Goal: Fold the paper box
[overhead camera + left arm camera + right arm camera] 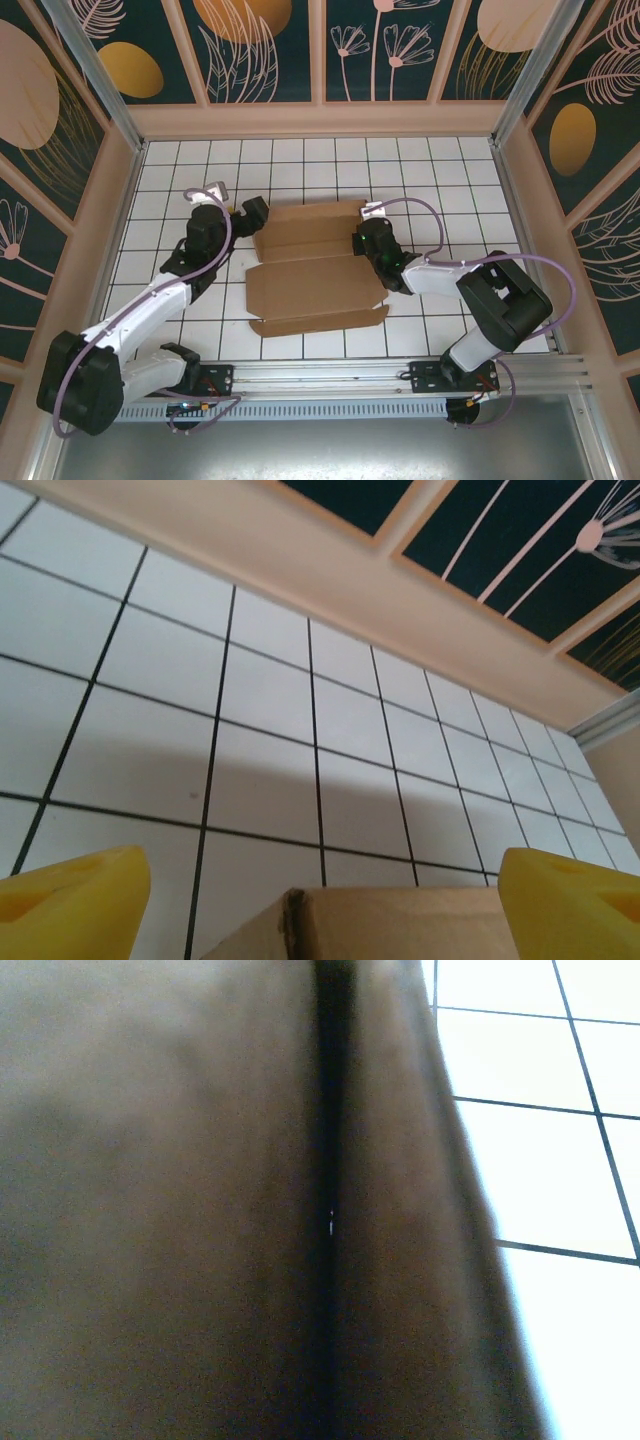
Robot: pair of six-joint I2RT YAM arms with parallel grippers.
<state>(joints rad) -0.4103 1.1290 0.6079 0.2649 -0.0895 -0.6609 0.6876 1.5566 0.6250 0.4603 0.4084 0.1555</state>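
On the white tiled table [300, 165], the paper box [315, 285] lies mostly flat at the centre, its long axis running left to right. The left gripper [255, 215] is at the box's far left corner, jaws wide with the cardboard edge between them. The right gripper [368, 240] is at its far right edge, and I cannot tell how its jaws stand.

Bench [300, 165]: white tiles with dark grid lines, beige-framed dark walls [320, 120] with floral prints on three sides, metal rail [330, 375] along the near edge. Box [315, 285]: plain brown cardboard, lying opened out on the tiles near the centre, flaps spread toward the near side. Tiles around it bare.
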